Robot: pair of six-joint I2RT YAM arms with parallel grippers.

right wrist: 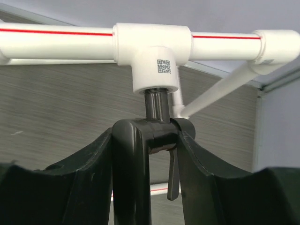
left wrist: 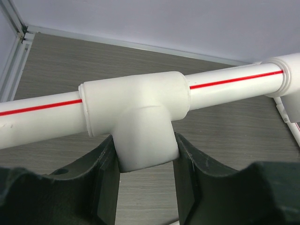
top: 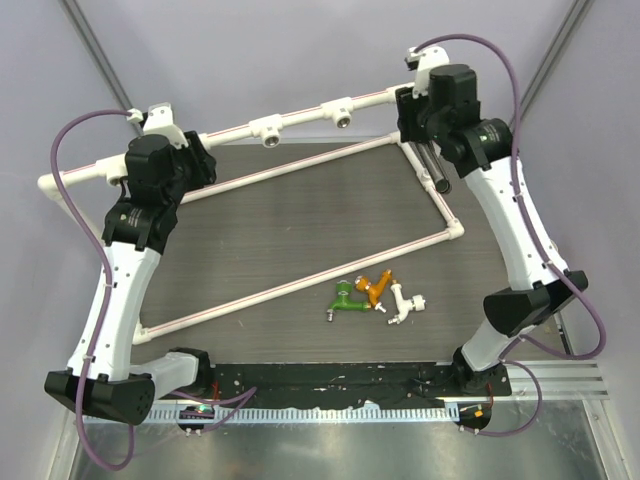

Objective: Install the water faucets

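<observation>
My right gripper point(right wrist: 147, 136) is shut on the black faucet point(right wrist: 157, 105). The faucet's threaded neck sits in the mouth of a white tee socket point(right wrist: 154, 70) on the pipe frame, and its lever point(right wrist: 172, 176) hangs down between my fingers. In the top view this gripper point(top: 415, 115) is at the frame's far right corner, with the faucet's black tube point(top: 436, 172) sticking out below it. My left gripper point(left wrist: 146, 157) is shut on the stem of another tee socket point(left wrist: 140, 122) at the far left point(top: 165, 135). The green point(top: 345, 298), orange point(top: 378, 288) and white point(top: 405, 303) faucets lie together on the mat.
The white pipe frame point(top: 300, 165) with red stripes spans the dark mat. Three more tee sockets point(top: 272, 128) point(top: 340, 112) sit on its raised back rail. The enclosure walls stand close behind the frame.
</observation>
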